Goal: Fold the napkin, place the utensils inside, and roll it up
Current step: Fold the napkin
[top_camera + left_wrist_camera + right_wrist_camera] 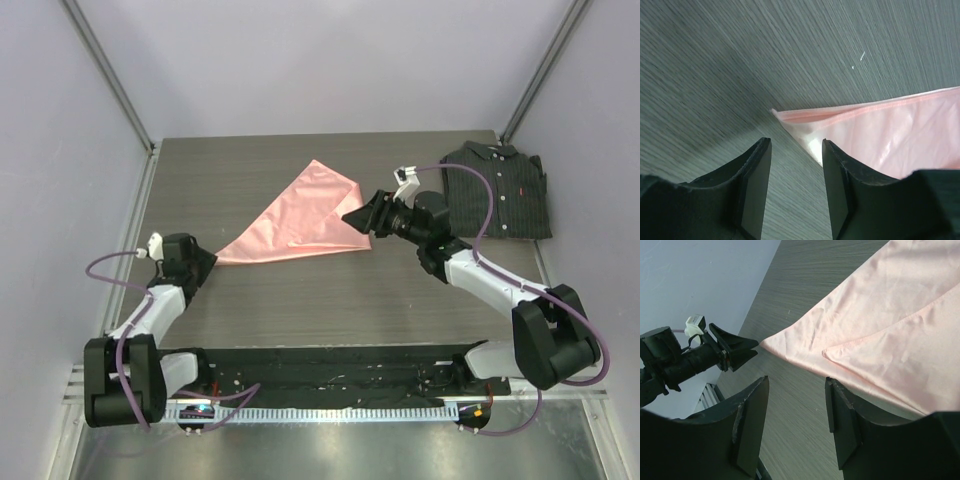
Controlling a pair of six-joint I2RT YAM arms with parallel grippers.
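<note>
The salmon-pink napkin [300,220] lies on the table folded into a long triangle, its sharp tip pointing left. My left gripper [208,258] sits low at that tip. In the left wrist view the left gripper [796,145] is open, with bare table between the fingers and the napkin [890,135] tip just ahead of the left finger. My right gripper [352,215] hovers at the napkin's right corner. The right gripper [797,382] is open and empty, and the napkin [880,325] spreads beyond it. The utensils are out of view.
A dark pinstriped folded shirt [500,190] lies at the back right, under the right arm's cable. White walls and metal posts close in the table's sides and back. The left gripper [737,350] also shows in the right wrist view.
</note>
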